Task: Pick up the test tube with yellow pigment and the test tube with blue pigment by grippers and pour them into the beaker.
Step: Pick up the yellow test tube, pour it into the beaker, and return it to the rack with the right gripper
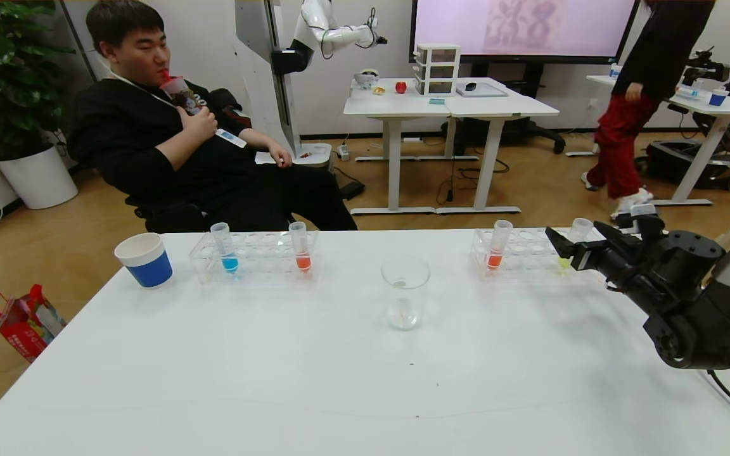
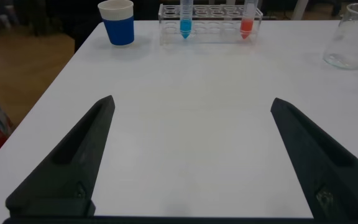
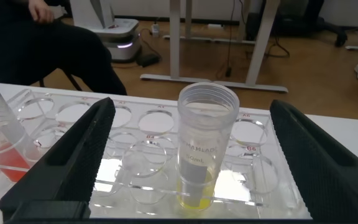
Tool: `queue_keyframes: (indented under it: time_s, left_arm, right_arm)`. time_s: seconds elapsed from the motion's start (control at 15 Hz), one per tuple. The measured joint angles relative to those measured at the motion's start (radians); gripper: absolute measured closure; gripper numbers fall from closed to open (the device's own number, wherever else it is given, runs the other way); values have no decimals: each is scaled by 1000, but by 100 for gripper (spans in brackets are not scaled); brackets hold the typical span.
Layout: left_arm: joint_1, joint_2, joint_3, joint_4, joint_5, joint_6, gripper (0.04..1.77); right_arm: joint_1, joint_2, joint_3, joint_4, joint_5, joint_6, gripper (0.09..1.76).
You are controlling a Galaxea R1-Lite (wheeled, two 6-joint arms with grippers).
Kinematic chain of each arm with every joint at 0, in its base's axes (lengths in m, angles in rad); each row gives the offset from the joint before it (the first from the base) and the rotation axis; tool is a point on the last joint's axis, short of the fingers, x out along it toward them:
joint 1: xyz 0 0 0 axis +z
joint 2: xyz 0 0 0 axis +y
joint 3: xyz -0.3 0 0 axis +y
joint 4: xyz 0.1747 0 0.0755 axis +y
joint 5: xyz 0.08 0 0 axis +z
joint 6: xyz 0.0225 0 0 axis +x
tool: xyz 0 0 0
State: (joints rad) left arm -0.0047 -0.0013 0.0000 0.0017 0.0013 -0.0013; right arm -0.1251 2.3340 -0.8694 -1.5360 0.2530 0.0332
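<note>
The test tube with yellow pigment [image 1: 577, 244] stands upright in the right clear rack [image 1: 523, 256]. My right gripper [image 1: 577, 233] is open at that rack. In the right wrist view its fingers [image 3: 92, 149] stand either side of the yellow tube [image 3: 205, 149], well apart from it. The test tube with blue pigment [image 1: 225, 247] stands in the left rack [image 1: 254, 261]. The empty beaker [image 1: 405, 291] stands mid-table between the racks. My left gripper [image 2: 192, 101] is open and empty, low over bare table, out of the head view. Its view shows the blue tube [image 2: 185, 22] and the beaker [image 2: 352, 37] far off.
Each rack also holds an orange-red tube, one on the left [image 1: 300, 247] and one on the right [image 1: 499, 244]. A white paper cup with a blue band [image 1: 144, 258] stands at the far left. A seated man [image 1: 168, 133] is behind the table's far edge.
</note>
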Motion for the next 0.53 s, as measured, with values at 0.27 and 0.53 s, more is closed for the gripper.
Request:
queue_keyframes:
  time_s: [0.27, 0.53]
  left_arm:
    - [0, 0, 0, 0, 0, 0, 6]
    - [0, 0, 0, 0, 0, 0, 6]
  right_arm:
    - [3, 6, -9, -1, -1, 0, 105]
    - [4, -2, -8, -3, -10, 0, 131]
